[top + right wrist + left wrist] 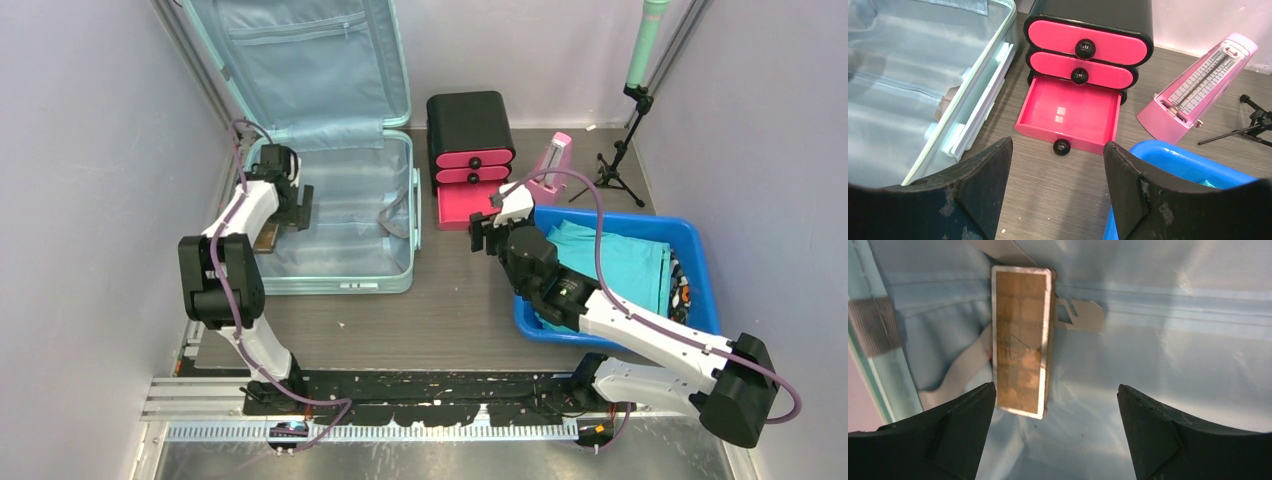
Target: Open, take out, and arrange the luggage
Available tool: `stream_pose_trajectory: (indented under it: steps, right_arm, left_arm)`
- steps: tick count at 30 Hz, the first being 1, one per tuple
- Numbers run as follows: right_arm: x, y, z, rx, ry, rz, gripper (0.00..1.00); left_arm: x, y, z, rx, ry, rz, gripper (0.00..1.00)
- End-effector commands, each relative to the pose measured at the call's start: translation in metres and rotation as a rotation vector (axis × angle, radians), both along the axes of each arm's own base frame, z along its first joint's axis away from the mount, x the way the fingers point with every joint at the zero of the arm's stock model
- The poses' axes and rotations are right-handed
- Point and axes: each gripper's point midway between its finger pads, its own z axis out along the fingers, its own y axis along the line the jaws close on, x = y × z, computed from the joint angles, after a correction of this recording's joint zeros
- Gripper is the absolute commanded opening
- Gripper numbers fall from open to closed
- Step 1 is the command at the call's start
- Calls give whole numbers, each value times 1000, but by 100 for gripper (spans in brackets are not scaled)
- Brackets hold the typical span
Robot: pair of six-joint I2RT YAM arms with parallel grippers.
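— Left gripper [1055,387]: what is it doing?
— Spread wide and holding nothing, it hangs inside the luggage [345,285]. The luggage lies open at ten o'clock on the table [450,310], lid upright at its twelve o'clock side.
— Which step is this?
— Opening looks done; taking out is in hand. A flat tan panel [1020,340] lies on the blue lining [1173,365], at eleven o'clock from the jaw gap, one fingertip [983,395] at its corner. The next move likely calls for shifting toward eleven o'clock to straddle it, then closing.
— Any room?
— The luggage's side wall crowds nine o'clock; lining is open toward three. The right gripper [1057,145], also spread and holding nothing, hovers between the drawer box [1088,30] and the blue tub [700,260].
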Motion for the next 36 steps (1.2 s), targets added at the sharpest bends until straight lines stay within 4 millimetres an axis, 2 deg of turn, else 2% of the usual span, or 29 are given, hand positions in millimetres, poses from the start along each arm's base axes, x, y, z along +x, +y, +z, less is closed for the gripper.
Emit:
stream_pose_trajectory:
  steps: [1,5,8,13,17,20,27,29,36]
  right_arm:
    - [0,-1,12,46,-45,-7,72]
    - [2,1,8,28,-30,-11,72]
    - [4,0,5,13,-20,-26,72]
    - [4,-1,5,11,-17,-30,72]
    - [3,-3,6,18,-15,-31,72]
    - [2,-4,7,26,-28,-35,72]
    - [3,-5,6,15,-18,-42,72]
    - [2,-7,7,21,-23,-46,72]
    - [3,-6,8,27,-27,-48,72]
  left_arm:
    - [30,9,-4,28,-39,-64,94]
    - [36,21,-23,89,7,-52,90]
    - [41,21,-27,66,-6,-87,90]
    - [39,39,-29,32,-3,-21,90]
    - [39,55,-30,101,-10,7,93]
    - [38,67,-40,162,19,29,92]
    - [43,47,-58,39,34,-20,89]
    - [44,44,-57,18,37,-21,87]
    - [38,5,-53,-169,23,-105,81]
